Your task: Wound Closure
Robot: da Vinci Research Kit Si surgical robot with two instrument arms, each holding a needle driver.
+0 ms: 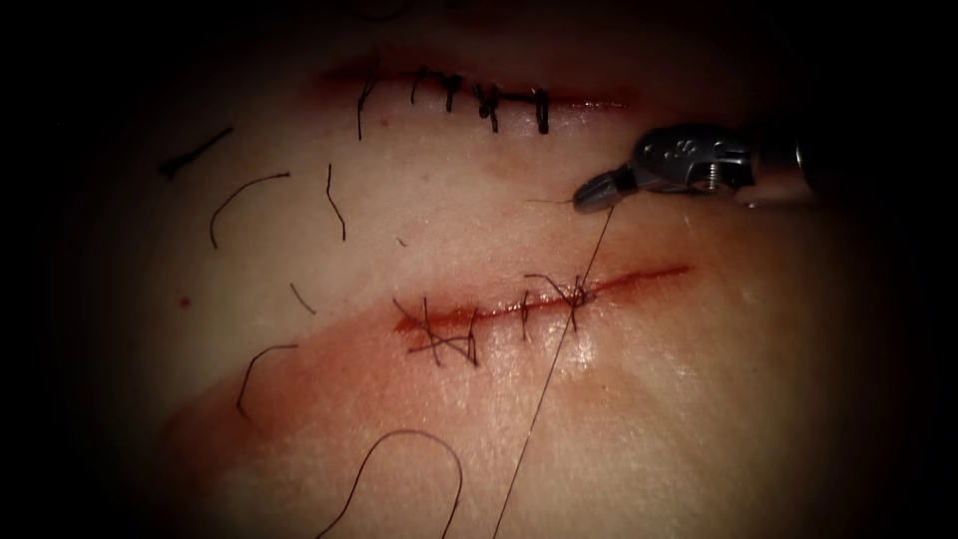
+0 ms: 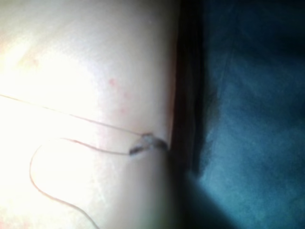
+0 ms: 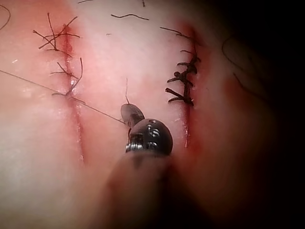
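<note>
Right tool point(image 1: 596, 192) jaws clamp thread point(image 1: 559, 344) above cut point(image 1: 639, 280).

I note pale pink tissue point(image 1: 699, 399) with red fluid point(image 1: 299, 389) along the red cut point(image 1: 639, 279); dark thread point(image 1: 544, 399) and black cut ends of thread point(image 1: 244, 195); silver-grey right gripper point(image 1: 596, 192).

The tissue point(image 1: 699, 399) is the carrying surface, pale and glistening. Loose cut ends of thread point(image 1: 244, 195) lie directly on it toward 9 and 10 o'clock, with a longer curl point(image 1: 399, 469) near 6 o'clock. Red fluid point(image 1: 299, 389) stains it around 7 o'clock.
</note>
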